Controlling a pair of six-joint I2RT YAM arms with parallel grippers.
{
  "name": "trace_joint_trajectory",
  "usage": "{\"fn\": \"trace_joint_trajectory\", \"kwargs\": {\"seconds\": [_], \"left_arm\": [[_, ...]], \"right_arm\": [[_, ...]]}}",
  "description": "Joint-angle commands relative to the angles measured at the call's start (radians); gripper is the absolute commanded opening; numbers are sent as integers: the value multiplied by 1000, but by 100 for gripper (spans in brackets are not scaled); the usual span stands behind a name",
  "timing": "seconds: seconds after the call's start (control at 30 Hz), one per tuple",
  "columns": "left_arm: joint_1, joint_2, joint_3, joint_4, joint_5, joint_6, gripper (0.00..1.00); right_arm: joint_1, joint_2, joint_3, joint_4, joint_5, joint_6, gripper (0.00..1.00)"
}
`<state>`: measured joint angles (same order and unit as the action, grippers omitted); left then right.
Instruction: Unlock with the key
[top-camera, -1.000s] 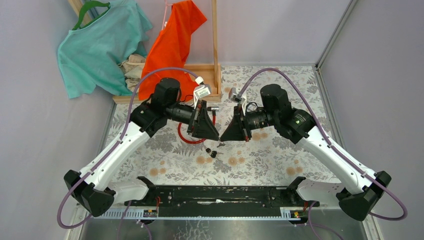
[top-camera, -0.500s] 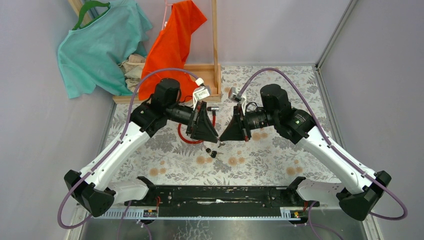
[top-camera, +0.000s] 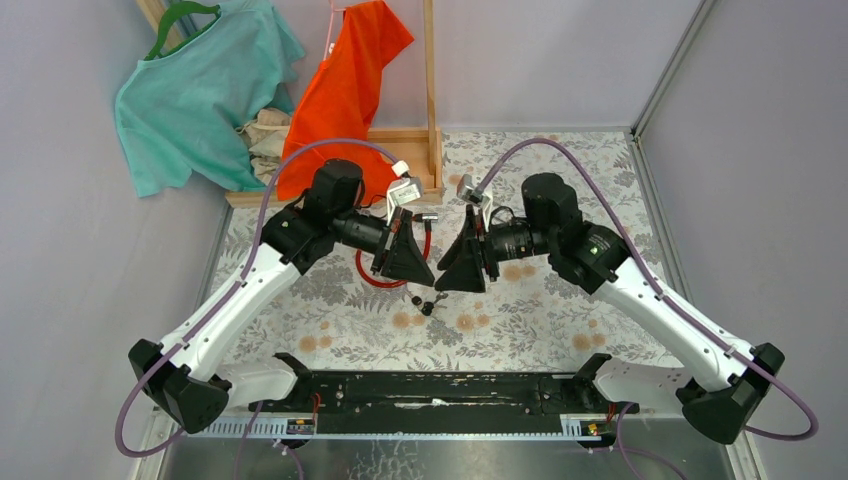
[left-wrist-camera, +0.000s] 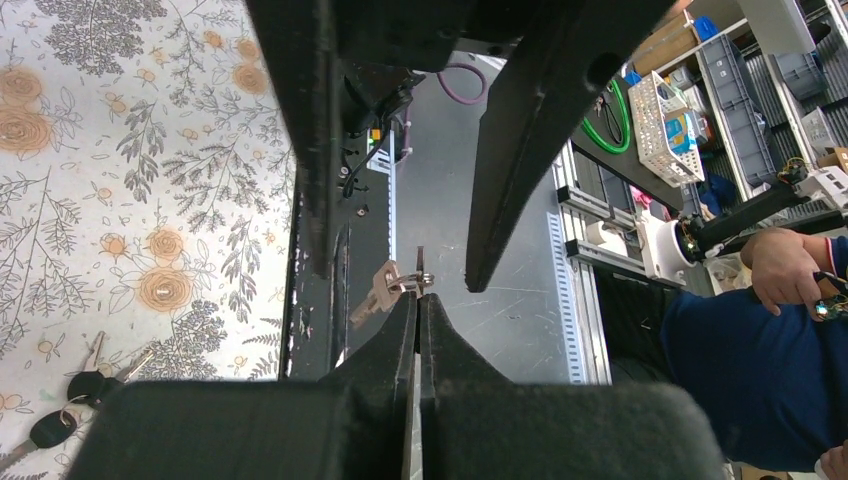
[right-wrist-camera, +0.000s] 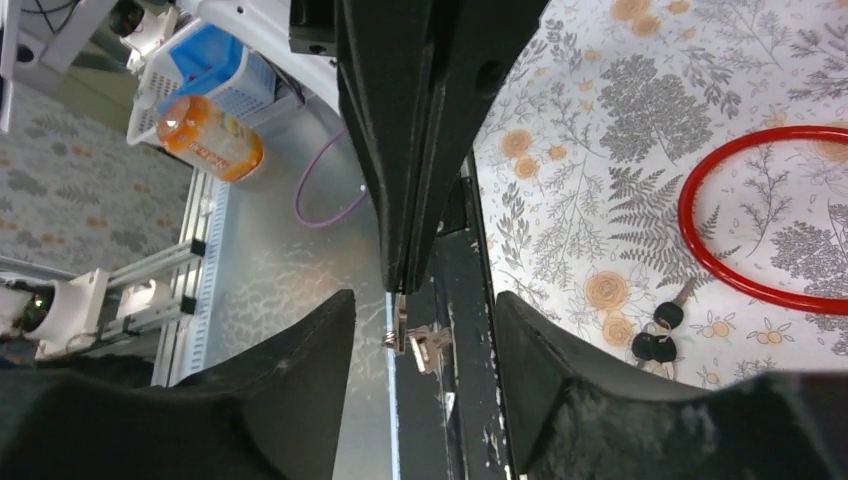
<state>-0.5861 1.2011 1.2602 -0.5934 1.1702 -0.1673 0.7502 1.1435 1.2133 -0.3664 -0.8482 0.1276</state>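
Above floral table (top-camera: 560, 320), left fingers (left-wrist-camera: 395, 340) pinching key (left-wrist-camera: 378, 292)

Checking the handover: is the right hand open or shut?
Open: the right hand shows fingers apart, facing the small metal key hanging from the shut left hand.

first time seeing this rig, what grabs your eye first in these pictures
Two arms meet tip to tip over the flowered table: the left gripper is shut on a small key, facing the open right gripper. A red loop and a bunch of black-headed keys lie on the table nearby; an orange shirt and a teal shirt hang at the back left.
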Motion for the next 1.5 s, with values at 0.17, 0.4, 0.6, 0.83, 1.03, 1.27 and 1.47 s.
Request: {"fn": "trace_joint_trajectory", "kwargs": {"seconds": [0.17,0.4,0.6,0.83,1.03,1.27,1.47], "left_arm": [[27,-15,42,44,30,-43,0],[36,-30,38,64,40,-58,0],[40,-42,28,68,45,-58,0],[43,-45,37,69,45,-60,0],[54,-45,42,79,42,-69,0],[60,-40,38,104,39,-92,0],[60,-41,35,104,38,-92,0]], "right_arm": [[-20,-141,-273,533,22,347,57],[-44,-189,-398,791,44,519,36],[-47,-179,-417,829,75,559,55],[-51,-164,-407,821,87,567,25],[-51,-157,-414,814,46,567,39],[-51,-181,-433,816,53,561,55],[-54,-211,-422,803,115,551,62]]}}
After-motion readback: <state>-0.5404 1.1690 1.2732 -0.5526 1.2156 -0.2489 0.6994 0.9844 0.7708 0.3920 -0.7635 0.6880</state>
